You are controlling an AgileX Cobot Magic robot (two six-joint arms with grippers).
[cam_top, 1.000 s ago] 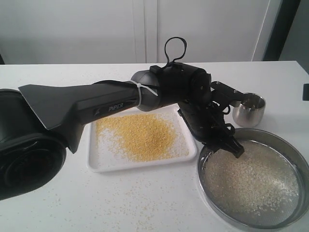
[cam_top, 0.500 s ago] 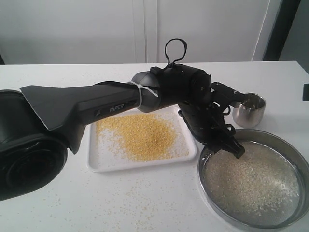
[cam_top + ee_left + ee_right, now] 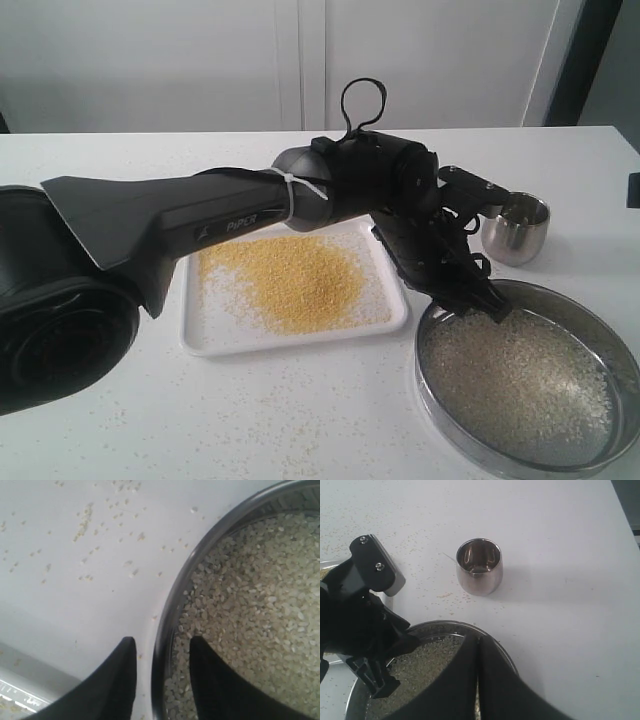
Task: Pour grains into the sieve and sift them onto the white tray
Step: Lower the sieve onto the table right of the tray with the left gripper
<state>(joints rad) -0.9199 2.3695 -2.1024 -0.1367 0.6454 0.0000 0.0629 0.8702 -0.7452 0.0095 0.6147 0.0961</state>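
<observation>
The sieve [image 3: 545, 288] lies on the table at the right, holding pale whitish grains [image 3: 520, 385]. My left gripper [image 3: 490, 308] reaches across to the sieve's far-left rim. In the left wrist view this gripper [image 3: 164, 639] is open. One finger is outside the sieve's rim [image 3: 175, 597] and one is over the grains [image 3: 250, 590], neither pressing the rim. The white tray [image 3: 200, 340] at centre carries a heap of golden-yellow grains [image 3: 290, 280]. My right gripper [image 3: 479, 639] is shut and empty above the sieve's rim [image 3: 435, 625]; it is out of the exterior view.
A small steel cup [image 3: 515, 228] stands upright behind the sieve; in the right wrist view the cup [image 3: 480, 565] looks empty. Loose grains [image 3: 250, 420] are scattered on the white table in front of the tray. The left arm spans the table's left half.
My left gripper has opened and let go of the sieve's rim. The sieve has dropped slightly and now lies lower in the exterior view.
</observation>
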